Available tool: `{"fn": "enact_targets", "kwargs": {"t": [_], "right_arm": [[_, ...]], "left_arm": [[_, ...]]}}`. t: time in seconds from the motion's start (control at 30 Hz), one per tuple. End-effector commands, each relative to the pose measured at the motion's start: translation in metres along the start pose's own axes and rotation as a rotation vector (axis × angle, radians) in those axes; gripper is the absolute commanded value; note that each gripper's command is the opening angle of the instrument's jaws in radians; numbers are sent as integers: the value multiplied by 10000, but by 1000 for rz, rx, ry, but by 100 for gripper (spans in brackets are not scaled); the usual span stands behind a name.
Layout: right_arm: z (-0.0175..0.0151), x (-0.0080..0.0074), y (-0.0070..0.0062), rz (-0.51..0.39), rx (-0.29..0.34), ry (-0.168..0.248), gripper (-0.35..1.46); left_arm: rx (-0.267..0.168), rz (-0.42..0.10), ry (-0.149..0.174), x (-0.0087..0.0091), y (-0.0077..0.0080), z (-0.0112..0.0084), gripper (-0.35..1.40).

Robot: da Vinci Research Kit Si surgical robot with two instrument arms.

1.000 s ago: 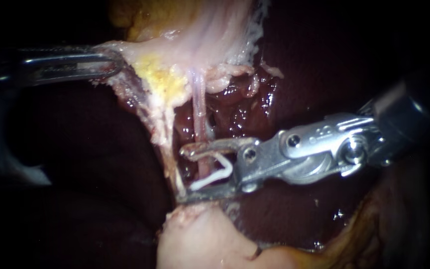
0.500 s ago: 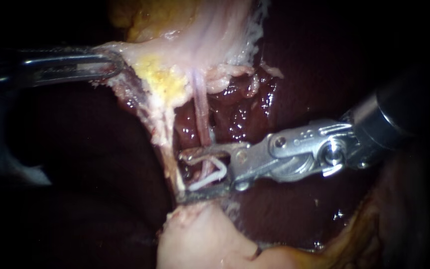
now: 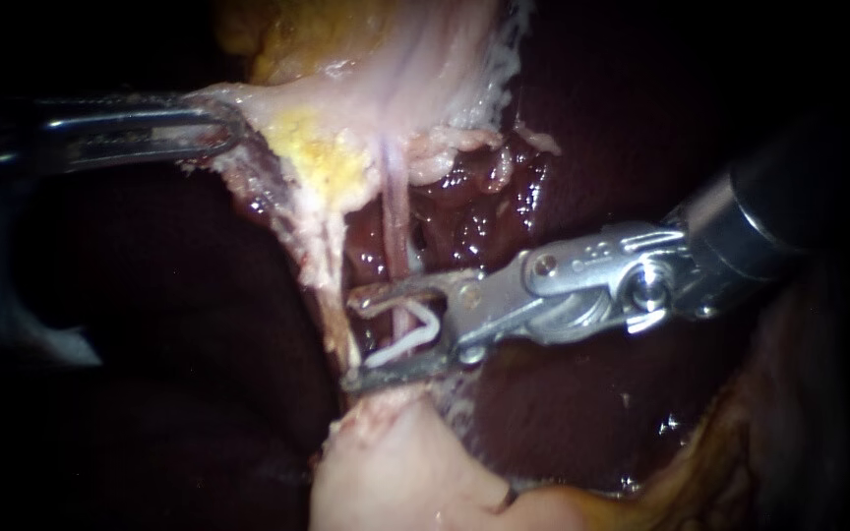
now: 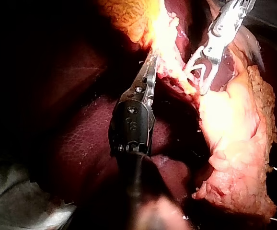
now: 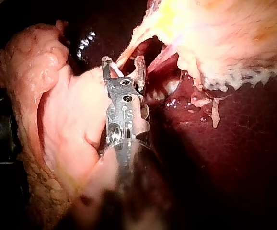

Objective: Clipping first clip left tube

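Observation:
A thin pink tube [image 3: 397, 221] runs down from the pale gallbladder tissue [image 3: 395, 88] over the dark liver [image 3: 563, 118]. My right instrument [image 3: 350, 338] reaches in from the right. Its jaws stand apart, in front of the tube, and hold a white V-shaped clip [image 3: 407, 339] that straddles nothing yet. The same jaws [image 5: 121, 67] and clip [image 4: 196, 67] show in both wrist views. My left instrument [image 3: 220, 133] comes in from the left, jaws shut on the gallbladder's edge, pulling it taut; the wrist view [image 4: 150, 72] shows the same hold.
A stringy pale membrane [image 3: 322, 265] hangs just left of the tube, close to the jaw tips. A pink fatty lump [image 3: 395, 472] lies right below the lower jaw. Yellow fat [image 3: 322, 157] sits above the tube. Dark liver surrounds everything.
My right instrument has slid a little further left across the tube, and its jaws and the clip have narrowed slightly. The left instrument has held still.

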Motion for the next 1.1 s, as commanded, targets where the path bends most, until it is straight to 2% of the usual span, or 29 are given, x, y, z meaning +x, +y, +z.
{"fn": "enact_targets", "kwargs": {"t": [0.03, 0.6, 1.1], "right_arm": [[1, 0, -1, 4, 8, 4, 42], [31, 1, -15, 5, 96, 30, 41], [61, -2, -12, 27, 97, 50, 41]], "left_arm": [[0, 0, 0, 0, 0, 0, -35], [0, -1, 3, 0, 0, 1, -35], [2, -1, 3, 1, 1, 4, -35]]}}
